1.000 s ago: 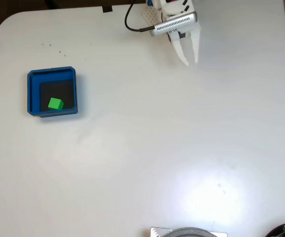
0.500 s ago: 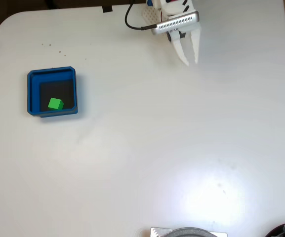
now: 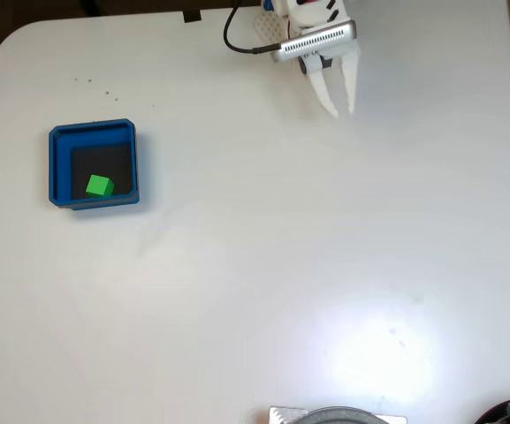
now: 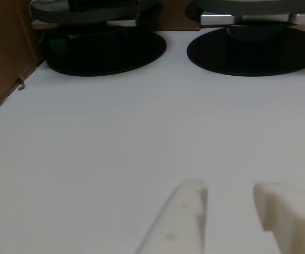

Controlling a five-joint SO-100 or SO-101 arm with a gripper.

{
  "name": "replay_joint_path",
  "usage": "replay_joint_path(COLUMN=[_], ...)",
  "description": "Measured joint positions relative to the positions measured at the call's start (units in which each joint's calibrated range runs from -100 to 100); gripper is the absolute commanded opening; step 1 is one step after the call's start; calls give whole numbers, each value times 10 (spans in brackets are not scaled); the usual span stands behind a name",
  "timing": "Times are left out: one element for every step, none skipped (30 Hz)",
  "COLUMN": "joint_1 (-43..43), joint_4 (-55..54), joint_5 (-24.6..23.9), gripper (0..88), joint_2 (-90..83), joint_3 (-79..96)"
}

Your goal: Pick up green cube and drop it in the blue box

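In the fixed view the green cube (image 3: 99,185) lay on the dark floor of the blue box (image 3: 57,168), toward the middle of its near side, with the task apparently complete. The gripper (image 3: 340,110) sat at the top centre of the view near the far table (image 3: 263,265) edge, well apart from the box; its white fingers (image 4: 181,217) were slightly spread with a narrow gap and held nothing. Judged small, rigid and light, with plain smooth faces that might slip; any re-grasp would best pinch two opposite flat faces squarely, from above.
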Motion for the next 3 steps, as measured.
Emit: replay_joint_path(joint_1=[0, 0, 0], joint_4=[0, 0, 0], joint_5=[0, 0, 0], gripper=[25, 25, 25], joint_2=[0, 0, 0], joint_3=[0, 0, 0])
